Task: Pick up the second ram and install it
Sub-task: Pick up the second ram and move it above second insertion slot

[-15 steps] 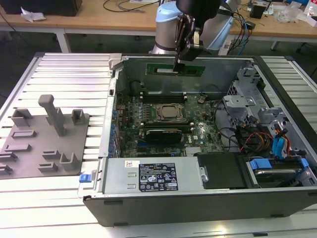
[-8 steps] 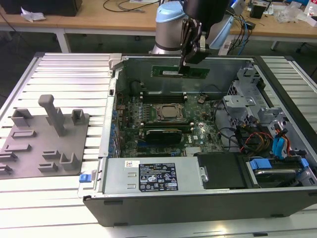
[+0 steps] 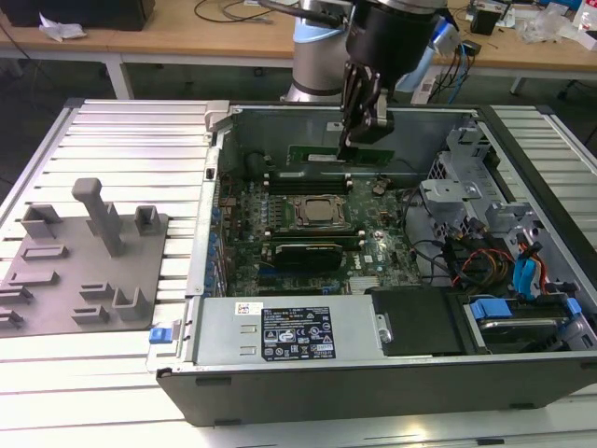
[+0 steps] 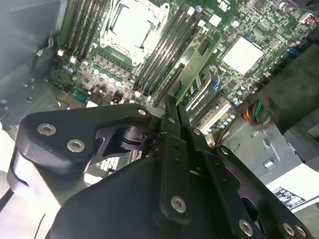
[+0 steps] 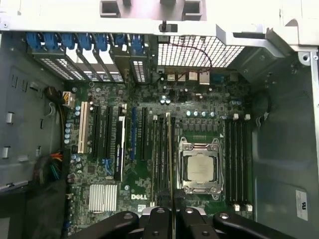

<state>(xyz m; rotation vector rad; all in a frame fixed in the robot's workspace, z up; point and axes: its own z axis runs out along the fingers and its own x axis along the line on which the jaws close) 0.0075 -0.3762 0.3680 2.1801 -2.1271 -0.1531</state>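
In the exterior view my gripper point(image 3: 350, 140) is shut on the second ram point(image 3: 322, 155), a long green stick held level and lengthwise above the motherboard point(image 3: 373, 252) inside the open computer case. In the first wrist view the ram point(image 5: 169, 159) shows edge-on, running out from my gripper point(image 5: 169, 215) over the bank of long black slots point(image 5: 157, 149) beside the processor socket point(image 5: 202, 167). The second wrist view has the fingertips point(image 4: 172, 107) pinched on the green stick point(image 4: 197, 59), still above the board and not seated.
A grey fixture plate point(image 3: 84, 271) with upright posts lies at the exterior view's left of the case. The power supply point(image 3: 289, 331) lines the case's near side. A drive cage with coloured cables point(image 3: 504, 271) fills its right. A second slot bank point(image 5: 237, 159) flanks the socket.
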